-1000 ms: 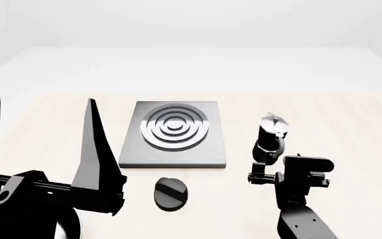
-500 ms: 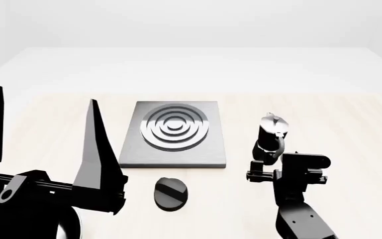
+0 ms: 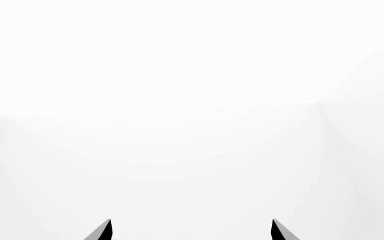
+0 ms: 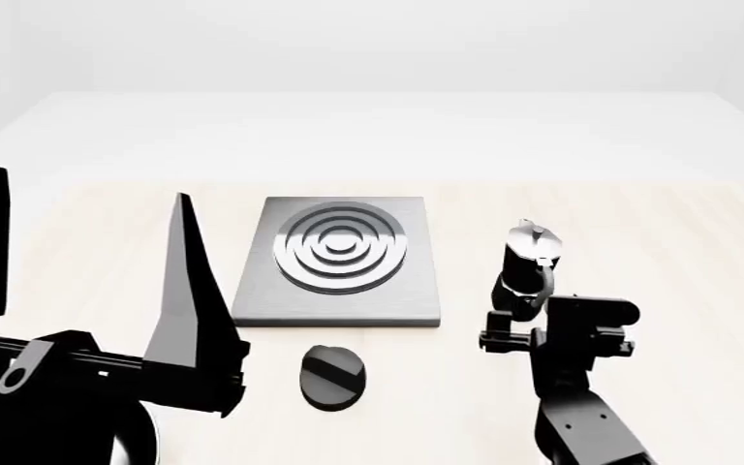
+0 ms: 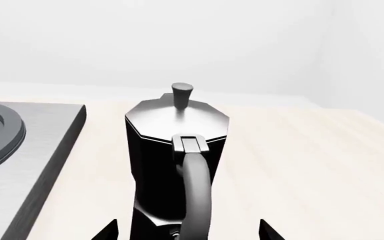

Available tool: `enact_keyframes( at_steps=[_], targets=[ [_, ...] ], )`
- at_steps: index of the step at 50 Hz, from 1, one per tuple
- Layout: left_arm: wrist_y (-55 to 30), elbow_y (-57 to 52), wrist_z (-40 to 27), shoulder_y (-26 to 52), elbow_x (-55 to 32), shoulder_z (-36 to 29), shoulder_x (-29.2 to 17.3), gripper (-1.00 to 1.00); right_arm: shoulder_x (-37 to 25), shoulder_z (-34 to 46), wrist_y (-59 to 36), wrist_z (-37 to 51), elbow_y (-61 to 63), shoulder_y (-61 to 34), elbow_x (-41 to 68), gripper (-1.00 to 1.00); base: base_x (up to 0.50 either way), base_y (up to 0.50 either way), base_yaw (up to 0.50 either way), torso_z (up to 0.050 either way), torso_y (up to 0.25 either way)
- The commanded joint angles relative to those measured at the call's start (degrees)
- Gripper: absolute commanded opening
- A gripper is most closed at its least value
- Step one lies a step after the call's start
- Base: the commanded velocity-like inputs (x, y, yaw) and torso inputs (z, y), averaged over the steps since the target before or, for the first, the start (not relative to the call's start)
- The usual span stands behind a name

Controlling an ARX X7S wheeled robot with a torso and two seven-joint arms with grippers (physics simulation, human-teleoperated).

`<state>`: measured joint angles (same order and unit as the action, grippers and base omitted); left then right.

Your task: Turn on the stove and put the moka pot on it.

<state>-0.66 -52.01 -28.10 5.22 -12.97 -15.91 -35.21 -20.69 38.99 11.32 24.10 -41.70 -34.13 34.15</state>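
Observation:
The stove [image 4: 346, 291] is a flat grey plate with raised rings, mid-table; its round black knob [image 4: 330, 376] lies in front of it. The moka pot [image 4: 527, 260] stands upright to the plate's right, its handle facing my right arm. My right gripper [image 4: 523, 322] is open at the pot's base. In the right wrist view the moka pot [image 5: 175, 145] fills the middle, and the right gripper [image 5: 188, 231] has a fingertip on each side of it, apart from its walls. The stove [image 5: 45, 145] edge shows beside it. My left gripper [image 4: 85, 184] is raised near the camera, open and empty.
The light wooden table [image 4: 631, 223] runs to a white floor and walls behind. The left wrist view shows only white background beyond the left gripper [image 3: 190, 230] and its two fingertips [image 3: 105, 231].
My right gripper has crept a little forward toward the moka pot. The left arm has shifted slightly. The pot, stove and knob have not moved.

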Motion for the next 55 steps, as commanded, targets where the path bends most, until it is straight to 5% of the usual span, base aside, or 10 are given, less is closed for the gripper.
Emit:
enact_keyframes(
  at_steps=[1,21,22,39,55],
  targets=[
    [0.35,0.31,-0.01,-0.07,-0.07,-0.10,-0.05,1.00,0.64,-0.16,0.29,-0.67,-1.60,-0.90,0.01,1.00,0.00,0.00,0.00,0.000,0.000],
    [0.13,0.20,-0.18,0.19,-0.50,-0.20,-0.25,1.00,1.55,-0.73,1.99,-1.64,-5.43,-1.61,-0.17,1.00,0.00,0.00,0.00,0.000,0.000],
    [0.13,0.20,-0.18,0.19,-0.50,-0.20,-0.25,1.00,1.60,-0.69,2.06,-1.64,-5.58,-1.62,-0.27,-1.00,0.00,0.00,0.00,0.000,0.000],
    [0.72,0.38,-0.34,-0.16,-0.81,-0.19,-0.31,1.00,-2.22,0.71,-2.95,2.60,8.76,0.46,-0.47,-1.00,0.00,0.00,0.00,0.000,0.001],
    [2.03,1.23,-0.32,-0.69,-0.81,-0.15,-0.32,1.00,-1.01,2.32,-8.27,3.76,10.62,-7.24,-2.72,-1.00,0.00,0.00,0.00,0.000,0.001]
  ],
)
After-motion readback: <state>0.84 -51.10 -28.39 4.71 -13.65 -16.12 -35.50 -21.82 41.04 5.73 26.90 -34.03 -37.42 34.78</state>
